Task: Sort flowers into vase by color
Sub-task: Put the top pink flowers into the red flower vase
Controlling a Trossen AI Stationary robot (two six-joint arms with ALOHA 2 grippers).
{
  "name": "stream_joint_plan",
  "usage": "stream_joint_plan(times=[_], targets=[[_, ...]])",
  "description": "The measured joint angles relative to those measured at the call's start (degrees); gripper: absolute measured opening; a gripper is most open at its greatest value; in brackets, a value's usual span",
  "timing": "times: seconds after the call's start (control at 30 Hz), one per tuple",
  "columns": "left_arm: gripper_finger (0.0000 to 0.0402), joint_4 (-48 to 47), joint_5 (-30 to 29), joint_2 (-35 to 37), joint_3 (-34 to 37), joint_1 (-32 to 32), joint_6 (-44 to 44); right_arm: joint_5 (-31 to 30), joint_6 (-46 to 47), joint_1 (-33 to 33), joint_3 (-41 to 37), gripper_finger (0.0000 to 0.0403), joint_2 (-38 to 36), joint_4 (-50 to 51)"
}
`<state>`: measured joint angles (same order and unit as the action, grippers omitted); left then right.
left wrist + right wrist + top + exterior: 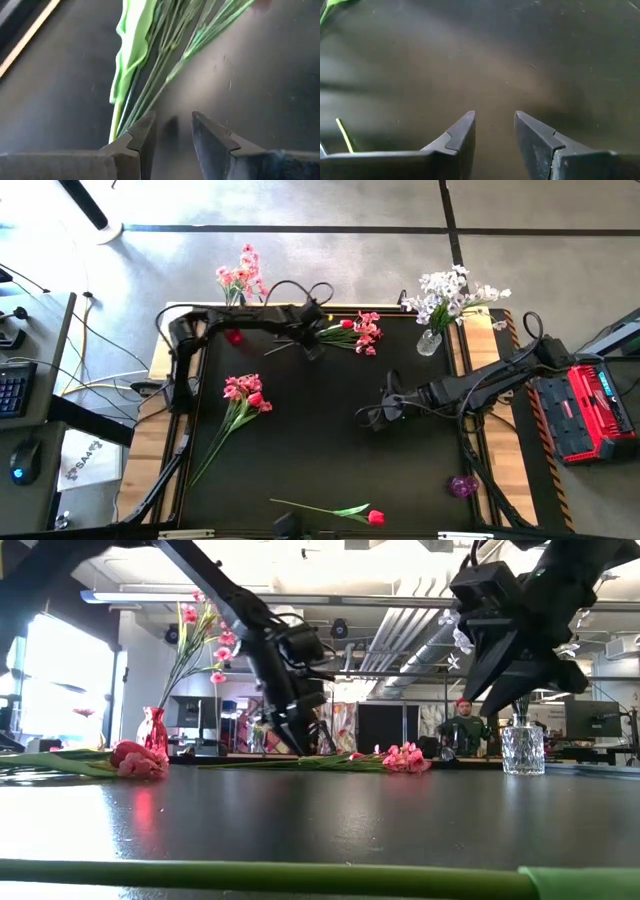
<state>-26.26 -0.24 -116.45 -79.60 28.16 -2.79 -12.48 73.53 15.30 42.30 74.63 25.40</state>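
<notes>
A bunch of pink sprays with a red tulip lies near the table's far edge, its green stems running toward my left gripper. That gripper is open, points down low over the table, and has the stem ends beside one finger, none between the two. My right gripper is open and hangs above bare mid-table. A second pink-and-red bunch lies left of centre. A single red tulip lies at the near edge. My left gripper has the cut ends of the stems right against the outer side of one finger. I cannot tell whether they touch. Nothing lies between the fingers.
A red vase with pink sprays stands at the far left. A clear glass vase with white sprays stands at the far right. A small purple object sits near the right edge. A person shows beyond the table.
</notes>
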Motion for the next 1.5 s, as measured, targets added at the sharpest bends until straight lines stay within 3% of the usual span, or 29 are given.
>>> stream_joint_plan(times=[0.23,0.4,0.73,0.87,1.03,1.17,1.27,1.5], targets=[[0.0110,-3.3,-0.4,-6.0,-8.0,0.1,5.9,-1.0,3.2,0.9,0.0,0.0126,0.0,1.2],[0.0113,-10.1,-0.5,-8.3,-12.3,1.5,5.0,-0.9,4.7,0.9,0.0,0.0126,0.0,0.9],[0.0172,-11.6,1.1,-8.8,-13.1,3.5,9.1,-1.4,6.1,0.9,0.0,0.0126,0.0,0.9],[0.0178,-13.8,3.8,-10.6,-13.5,3.5,9.6,-2.6,7.0,0.9,0.0,0.0126,0.0,0.9],[0.0135,-15.3,0.9,-11.2,-14.1,2.5,9.6,-3.7,7.7,0.8,0.0,0.0126,0.0,0.1],[0.0070,-18.5,0.1,-11.4,-16.3,1.6,9.0,-4.0,7.6,0.8,0.0,0.0126,0.0,0.0],[0.0018,-25.9,-0.3,-11.6,-18.7,1.5,7.6,-4.0,7.6,0.8,0.0,0.0126,0.0,0.0],[0.0006,-36.5,9.5,-9.9,-24.0,2.1,8.9,-4.0,7.5,0.8,0.0,0.0126,0.0,0.1]])
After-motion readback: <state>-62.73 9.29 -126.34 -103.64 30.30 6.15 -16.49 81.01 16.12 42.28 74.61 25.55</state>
